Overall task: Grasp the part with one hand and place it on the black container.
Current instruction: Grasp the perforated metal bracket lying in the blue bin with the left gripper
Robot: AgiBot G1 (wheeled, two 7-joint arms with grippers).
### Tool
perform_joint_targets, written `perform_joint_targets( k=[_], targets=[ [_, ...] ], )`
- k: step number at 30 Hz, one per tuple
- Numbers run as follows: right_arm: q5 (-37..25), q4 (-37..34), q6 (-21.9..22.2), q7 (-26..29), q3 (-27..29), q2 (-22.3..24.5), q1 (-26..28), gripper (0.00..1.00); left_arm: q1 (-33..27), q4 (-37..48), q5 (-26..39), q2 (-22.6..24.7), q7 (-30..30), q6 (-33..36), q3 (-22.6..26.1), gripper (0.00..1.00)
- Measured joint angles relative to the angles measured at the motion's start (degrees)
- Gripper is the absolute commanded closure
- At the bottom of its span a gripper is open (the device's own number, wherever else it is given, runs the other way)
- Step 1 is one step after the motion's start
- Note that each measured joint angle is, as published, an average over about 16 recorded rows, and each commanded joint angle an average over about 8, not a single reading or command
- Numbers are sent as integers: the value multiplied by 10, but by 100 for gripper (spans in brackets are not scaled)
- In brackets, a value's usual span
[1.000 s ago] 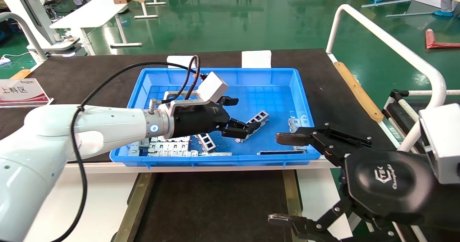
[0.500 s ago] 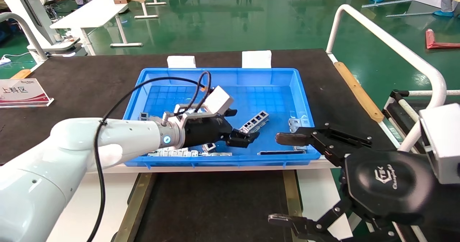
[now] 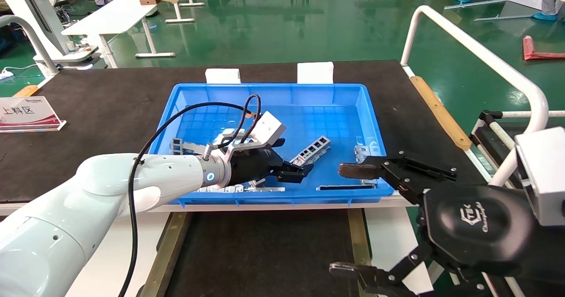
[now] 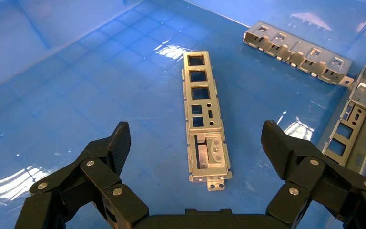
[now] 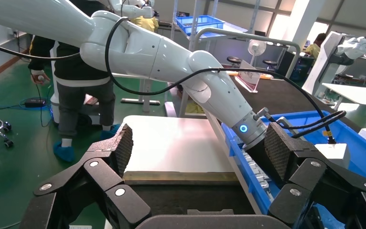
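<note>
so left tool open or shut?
Open. Left tool has its fingers spread on either side of the part, which lies flat in the bin.

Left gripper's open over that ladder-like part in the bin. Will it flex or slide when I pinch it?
The part looks like thin folded sheet metal: probably stiff and light. Lying flat on the glossy blue bin floor, it may skid before the open left gripper closes.

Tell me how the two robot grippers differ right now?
The left gripper reaches into the blue bin, straddling a ladder-like metal part without touching it; the right gripper hangs outside the bin, by the black container. The left is at work; the right looks parked. Both are black, open and empty.
</note>
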Motion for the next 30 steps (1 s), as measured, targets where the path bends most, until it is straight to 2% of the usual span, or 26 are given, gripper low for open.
perform_joint_targets(
  k=[1,13,30],
  targets=[
    [0,0,0,0,0,0,0,100,0,-1,-4,0,-2,-3,5,100],
    [0,0,0,0,0,0,0,100,0,3,-48,-2,-8,-24,52,100],
    [0,0,0,0,-1,0,0,100,-5,16,-99,-3,3,-28,95,100]
  ],
)
